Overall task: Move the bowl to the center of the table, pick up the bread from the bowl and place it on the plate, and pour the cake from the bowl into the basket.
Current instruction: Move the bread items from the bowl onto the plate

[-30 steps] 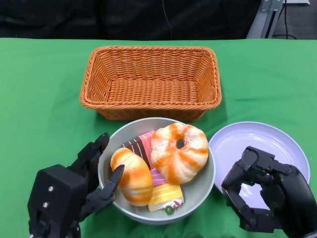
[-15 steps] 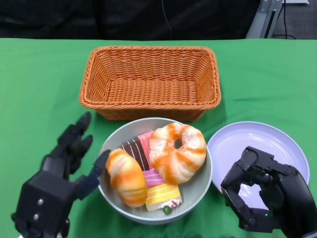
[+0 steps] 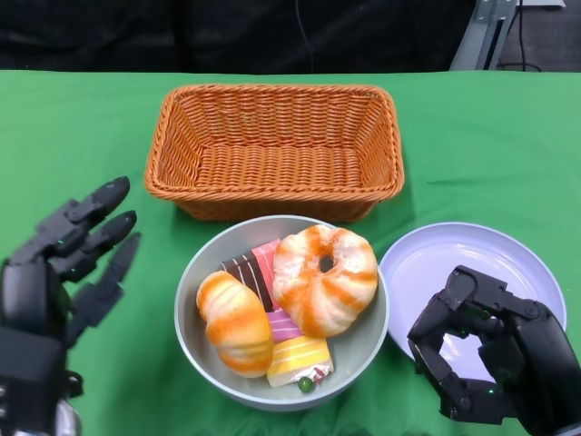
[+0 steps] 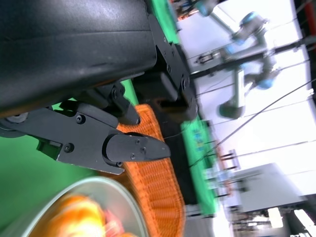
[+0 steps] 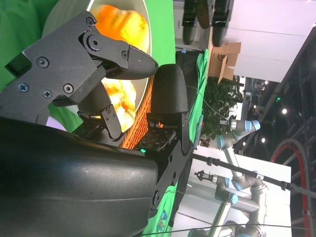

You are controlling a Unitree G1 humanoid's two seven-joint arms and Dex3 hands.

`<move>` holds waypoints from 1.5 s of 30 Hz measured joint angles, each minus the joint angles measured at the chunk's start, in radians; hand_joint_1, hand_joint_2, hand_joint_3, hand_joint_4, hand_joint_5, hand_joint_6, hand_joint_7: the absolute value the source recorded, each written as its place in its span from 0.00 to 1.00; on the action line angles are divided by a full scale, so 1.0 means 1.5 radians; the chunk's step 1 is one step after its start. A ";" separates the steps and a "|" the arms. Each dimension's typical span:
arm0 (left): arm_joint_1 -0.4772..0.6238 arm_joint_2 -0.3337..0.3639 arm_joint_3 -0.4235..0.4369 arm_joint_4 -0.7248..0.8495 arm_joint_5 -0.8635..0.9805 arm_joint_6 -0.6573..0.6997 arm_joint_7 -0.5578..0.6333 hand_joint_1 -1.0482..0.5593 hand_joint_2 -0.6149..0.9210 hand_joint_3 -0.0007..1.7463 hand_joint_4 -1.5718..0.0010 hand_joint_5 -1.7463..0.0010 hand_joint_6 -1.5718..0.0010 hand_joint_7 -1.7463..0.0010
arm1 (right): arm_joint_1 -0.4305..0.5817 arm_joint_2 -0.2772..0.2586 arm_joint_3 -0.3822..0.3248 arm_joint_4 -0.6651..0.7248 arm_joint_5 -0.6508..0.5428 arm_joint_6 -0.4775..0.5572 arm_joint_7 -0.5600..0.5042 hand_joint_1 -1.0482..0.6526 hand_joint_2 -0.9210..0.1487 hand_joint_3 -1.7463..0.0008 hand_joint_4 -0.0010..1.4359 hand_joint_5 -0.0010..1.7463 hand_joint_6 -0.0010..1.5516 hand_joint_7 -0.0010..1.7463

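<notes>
A grey bowl [image 3: 367,338] sits near the table's front, between the basket and me. It holds a round ring-shaped bread [image 3: 325,277], an oval orange bread [image 3: 236,322], and striped cake slices [image 3: 300,358]. My left hand [image 3: 64,263] hangs to the left of the bowl, fingers spread, clear of the rim. My right hand [image 3: 495,354] hovers over the near part of the white plate [image 3: 454,254], fingers curled inward around nothing. In the right wrist view the bread [image 5: 118,19] shows past the fingers [image 5: 123,54].
A woven orange basket [image 3: 275,150] stands empty just behind the bowl. Green cloth [image 3: 490,136] covers the table. The left wrist view shows the basket [image 4: 158,197] and a blurred bowl [image 4: 74,212]. Robot arms and lab clutter lie beyond the table.
My left hand moved away from the bowl's left rim and drew back to the left, fingers spreading. The bowl settled slightly leftward. My right hand has stayed put.
</notes>
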 measured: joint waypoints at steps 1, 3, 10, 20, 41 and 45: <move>-0.010 0.006 0.006 0.019 -0.022 -0.018 -0.019 0.59 1.00 0.19 0.43 0.57 0.27 0.87 | 0.000 -0.001 -0.001 -0.002 0.002 0.000 0.001 0.48 0.38 0.48 0.53 0.91 0.48 0.71; -0.028 0.019 0.019 0.053 -0.068 -0.047 -0.064 0.61 1.00 0.19 0.46 0.42 0.25 0.84 | 0.000 -0.005 -0.001 -0.007 0.006 0.000 0.004 0.49 0.36 0.49 0.53 0.90 0.48 0.69; -0.076 0.049 0.056 0.156 -0.170 -0.101 -0.204 0.63 0.91 0.37 0.48 0.26 0.33 0.62 | 0.000 -0.012 -0.002 -0.029 0.014 0.010 0.006 0.50 0.37 0.50 0.53 0.88 0.49 0.67; -0.086 0.067 0.073 0.173 -0.205 -0.096 -0.273 0.64 0.87 0.43 0.49 0.20 0.41 0.45 | -0.004 -0.033 -0.008 -0.084 -0.055 0.000 -0.010 0.44 0.37 0.56 0.51 0.83 0.49 0.58; -0.088 0.049 0.067 0.182 -0.171 -0.086 -0.269 0.66 0.83 0.52 0.50 0.16 0.45 0.36 | -0.102 -0.180 0.002 -0.319 -0.443 0.005 0.001 0.21 0.14 1.00 0.55 0.13 0.51 0.01; -0.088 0.044 0.064 0.182 -0.168 -0.086 -0.269 0.65 0.82 0.52 0.51 0.17 0.45 0.37 | -0.135 -0.180 0.005 -0.330 -0.541 0.035 -0.017 0.18 0.12 0.99 0.57 0.10 0.52 0.00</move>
